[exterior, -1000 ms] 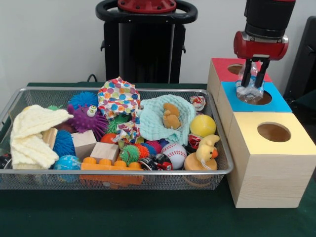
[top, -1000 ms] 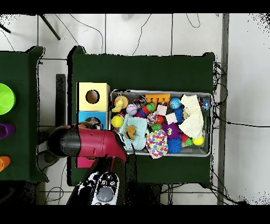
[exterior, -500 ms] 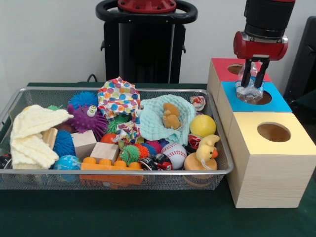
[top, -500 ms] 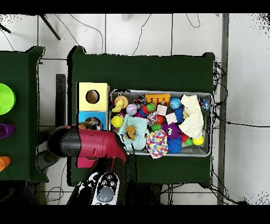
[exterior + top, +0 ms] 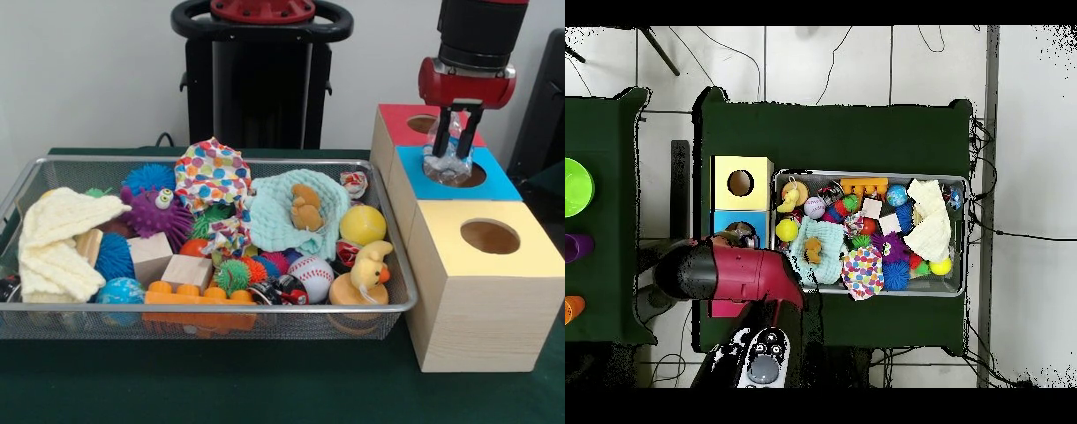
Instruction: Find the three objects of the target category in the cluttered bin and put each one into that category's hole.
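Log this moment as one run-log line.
gripper: shut on crumpled clear plastic | position: over blue box hole | bin: cluttered

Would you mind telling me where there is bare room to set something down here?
The green cloth in front of the wire bin and yellow-topped box is bare. The bin is packed edge to edge. The tool holds a clear crumpled object over the blue-topped box.
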{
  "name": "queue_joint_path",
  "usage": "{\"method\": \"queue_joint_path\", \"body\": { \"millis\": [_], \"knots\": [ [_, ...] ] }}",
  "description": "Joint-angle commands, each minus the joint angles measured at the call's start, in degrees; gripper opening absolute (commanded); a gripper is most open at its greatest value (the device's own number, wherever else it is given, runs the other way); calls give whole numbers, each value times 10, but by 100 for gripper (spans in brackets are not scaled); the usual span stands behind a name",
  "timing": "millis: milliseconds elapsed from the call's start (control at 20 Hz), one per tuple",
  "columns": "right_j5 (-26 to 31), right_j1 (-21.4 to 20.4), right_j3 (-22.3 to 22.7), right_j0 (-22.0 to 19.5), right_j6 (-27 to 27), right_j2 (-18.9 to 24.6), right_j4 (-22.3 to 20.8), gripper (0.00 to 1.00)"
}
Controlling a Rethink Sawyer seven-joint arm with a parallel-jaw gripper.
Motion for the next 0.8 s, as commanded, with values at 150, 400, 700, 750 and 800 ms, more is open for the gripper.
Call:
{"method": "queue_joint_path", "body": {
  "millis": [150, 400, 700, 750, 800],
  "knots": [
    [-60, 11, 58, -2, 146, 35, 21, 0],
    [-61, 10, 59, -2, 142, 34, 24, 0],
    [-67, 11, 62, -3, 139, 37, 26, 0],
    [-67, 11, 62, -3, 139, 37, 27, 0],
    [-68, 11, 62, -3, 139, 37, 27, 0]
  ]
}}
